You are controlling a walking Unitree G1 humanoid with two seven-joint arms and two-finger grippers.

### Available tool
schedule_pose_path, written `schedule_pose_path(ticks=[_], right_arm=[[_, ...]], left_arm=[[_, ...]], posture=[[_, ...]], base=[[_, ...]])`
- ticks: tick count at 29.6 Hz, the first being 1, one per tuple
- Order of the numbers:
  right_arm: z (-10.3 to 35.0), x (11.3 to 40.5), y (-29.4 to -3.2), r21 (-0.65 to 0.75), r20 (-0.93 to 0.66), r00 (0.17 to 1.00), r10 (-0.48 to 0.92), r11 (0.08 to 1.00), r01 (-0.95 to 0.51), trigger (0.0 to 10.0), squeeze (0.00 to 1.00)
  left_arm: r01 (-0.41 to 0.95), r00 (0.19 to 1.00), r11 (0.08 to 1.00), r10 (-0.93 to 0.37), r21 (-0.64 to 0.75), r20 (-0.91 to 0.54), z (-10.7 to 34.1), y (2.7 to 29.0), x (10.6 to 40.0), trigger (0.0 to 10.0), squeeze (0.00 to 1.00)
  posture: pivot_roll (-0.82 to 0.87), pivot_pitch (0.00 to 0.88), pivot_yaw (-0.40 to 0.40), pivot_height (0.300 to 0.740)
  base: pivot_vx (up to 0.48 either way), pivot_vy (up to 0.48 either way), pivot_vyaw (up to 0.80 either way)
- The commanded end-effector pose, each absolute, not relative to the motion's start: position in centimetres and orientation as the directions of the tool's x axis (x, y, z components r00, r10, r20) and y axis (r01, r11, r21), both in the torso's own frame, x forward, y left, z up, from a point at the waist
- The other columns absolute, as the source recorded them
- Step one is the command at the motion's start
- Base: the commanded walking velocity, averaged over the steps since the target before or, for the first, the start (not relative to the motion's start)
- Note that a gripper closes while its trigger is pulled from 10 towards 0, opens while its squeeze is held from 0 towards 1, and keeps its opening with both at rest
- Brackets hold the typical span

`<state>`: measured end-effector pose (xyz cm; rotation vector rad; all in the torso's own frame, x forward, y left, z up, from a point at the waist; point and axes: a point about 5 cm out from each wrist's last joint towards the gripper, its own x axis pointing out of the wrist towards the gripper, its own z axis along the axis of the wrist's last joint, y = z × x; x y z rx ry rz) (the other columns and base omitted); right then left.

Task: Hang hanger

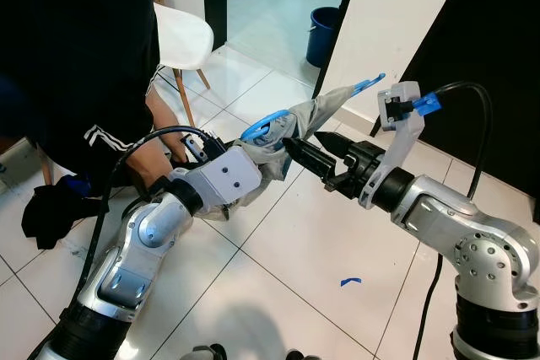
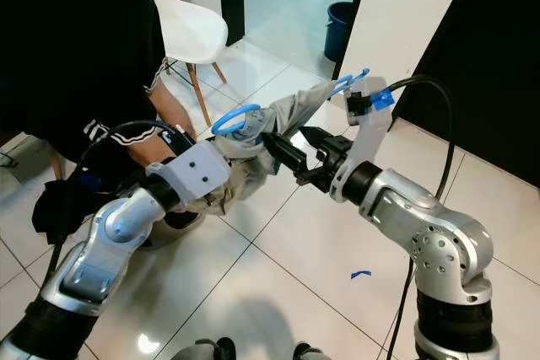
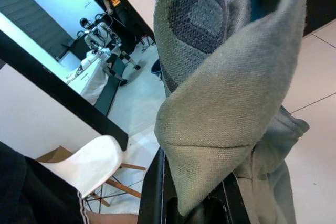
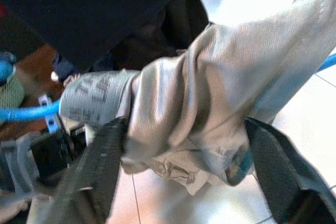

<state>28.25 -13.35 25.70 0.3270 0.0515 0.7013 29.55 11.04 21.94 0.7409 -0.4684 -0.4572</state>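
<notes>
Left eye view: we hold a blue hanger (image 1: 263,121) wrapped in a grey garment (image 1: 316,111) between our two arms, in the air above a white tiled floor (image 1: 287,250). Our left gripper (image 3: 194,208) is pinching a fold of the cloth between its black fingers. Our right gripper (image 1: 305,153) meets the bundle from the other side, its fingers spread, with cloth lying between them but not clamped. A person in dark clothes (image 1: 80,48) stands close at our left, beside a white chair (image 1: 181,38).

We judge the risk to be this: the left grip is on fabric, not on the plastic, so the hanger could slide out of the cloth and drop. No rail or hook to hang it on can be made out.

The right wrist view shows the wide gap between its fingers, which the head views also show. The left wrist view shows the pinched fold up close.
</notes>
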Motion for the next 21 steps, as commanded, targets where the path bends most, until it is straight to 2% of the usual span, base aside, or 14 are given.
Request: schedule_pose_path(ticks=[1,21], right_arm=[[25.92,28.68,-13.74,0.334,0.084,0.796,0.600,0.735,-0.590,0.0,0.00],[26.21,29.47,-14.46,0.357,0.101,0.846,0.524,0.775,-0.522,0.0,0.00]], left_arm=[[0.232,0.795,0.646,-0.556,0.727,0.240,21.79,10.66,29.31,10.0,0.00],[0.233,0.796,0.650,-0.555,0.724,0.242,21.75,10.67,29.40,10.0,0.00]], posture=[[0.05,0.194,-0.067,0.740],[0.04,0.196,-0.064,0.740]], base=[[0.000,0.000,0.00],[0.000,0.000,0.00]])
